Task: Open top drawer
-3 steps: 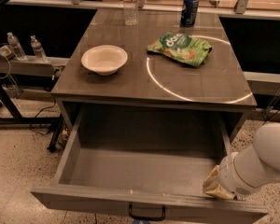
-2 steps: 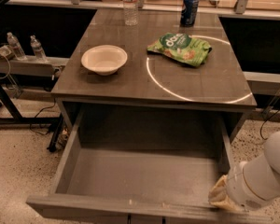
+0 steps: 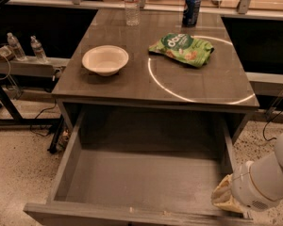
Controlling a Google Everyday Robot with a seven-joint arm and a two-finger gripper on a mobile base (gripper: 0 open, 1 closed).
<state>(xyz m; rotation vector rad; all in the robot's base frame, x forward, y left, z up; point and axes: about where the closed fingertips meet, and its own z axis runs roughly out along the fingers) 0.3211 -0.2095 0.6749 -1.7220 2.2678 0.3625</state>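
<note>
Although the tan-coloured gripper [image 3: 225, 195] is in view, low and to the right, well in front of the wide grey-brown table top [image 3: 203, 86], I cannot tell whether it is open or closed. It sits at the right front corner of the drawer, touching the rim there or very near to it. From it the thick, white, rounded arm [image 3: 269, 180] goes away to the right border.

The top drawer [image 3: 141, 173], a wide and deep box of plain grey, stands far out from under the table top, toward the camera, and nothing lies in it. Its front panel runs along the lower border, and the pull handle is not visible.

I judge the drawer to be stiff and hard, not fragile, and rather light because it carries nothing; its smooth grey walls can be slippery for a pinch. The best hold is probably the handle at the middle of the front, so that it runs straight; a pull at one corner may make it twist and jam.

On the table top rest a white round bowl [image 3: 105, 60] at the left, a green snack bag [image 3: 181, 47] right of the middle, and at the far edge a blue can [image 3: 192, 8] and a clear plastic bottle [image 3: 130, 4].
</note>
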